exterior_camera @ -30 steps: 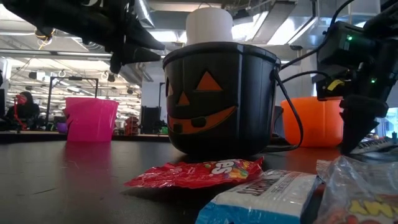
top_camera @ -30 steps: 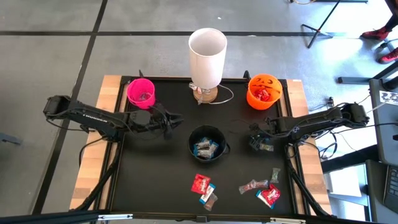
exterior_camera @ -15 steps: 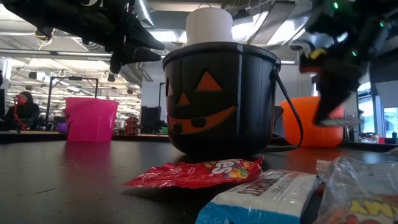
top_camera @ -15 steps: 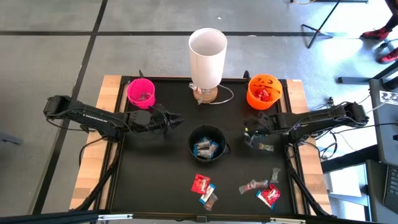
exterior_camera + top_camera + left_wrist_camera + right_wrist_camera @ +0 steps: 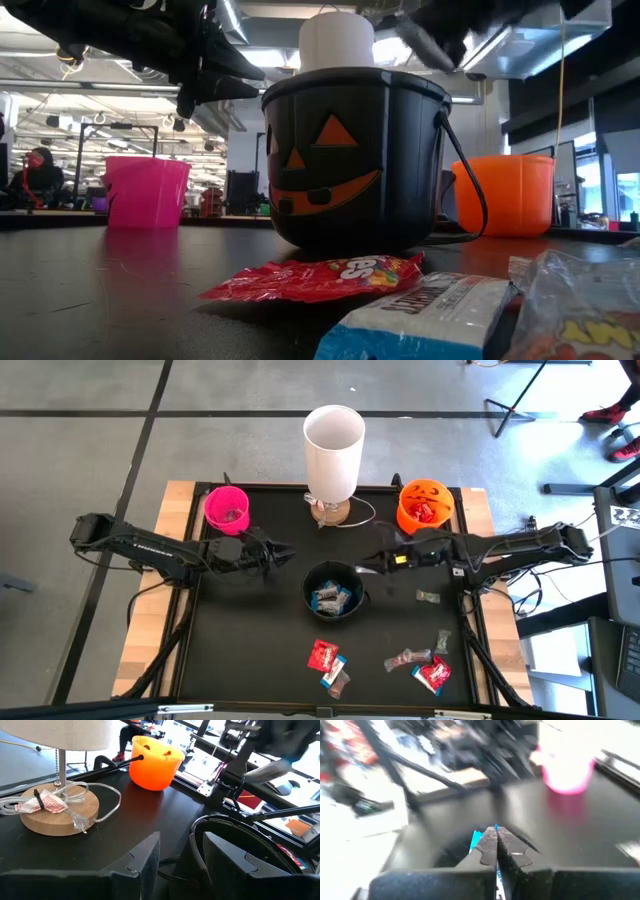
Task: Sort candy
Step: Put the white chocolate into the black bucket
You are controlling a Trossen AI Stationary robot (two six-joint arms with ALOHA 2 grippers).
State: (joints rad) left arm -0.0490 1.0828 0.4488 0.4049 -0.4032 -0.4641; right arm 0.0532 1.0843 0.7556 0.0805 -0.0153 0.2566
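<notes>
A black pumpkin bucket [image 5: 333, 590] at the table's middle holds blue-and-white candy bars. My right gripper [image 5: 364, 565] hovers by its right rim, shut on a blue-wrapped candy [image 5: 476, 839]. More candy lies near the front edge: a red packet [image 5: 322, 655], a blue bar [image 5: 333, 671], brownish wrappers [image 5: 408, 659] and another red packet [image 5: 433, 676]. A small greyish wrapper [image 5: 428, 597] lies alone to the right of the black bucket. My left gripper [image 5: 283, 555] waits open to the left of the bucket, holding nothing. My right gripper pinches the blue wrapper's edge [image 5: 474, 843] between its two shut fingers; a bit of wrapper shows at their free ends and below them. The fingers reach in almost level from the table's right. The candy is lifted clear of the table.
A pink cup [image 5: 227, 507] stands at the back left and an orange pumpkin bucket [image 5: 424, 506] with red packets at the back right. A white lamp [image 5: 333, 440] on a wooden base [image 5: 331, 512] stands between them, its cord lying beside it.
My right gripper has risen from the table to the right of the black bucket. It has tipped from pointing down to almost level and swung toward the table's left, up to the bucket's rim. The small greyish wrapper stays on the table where the gripper was.
</notes>
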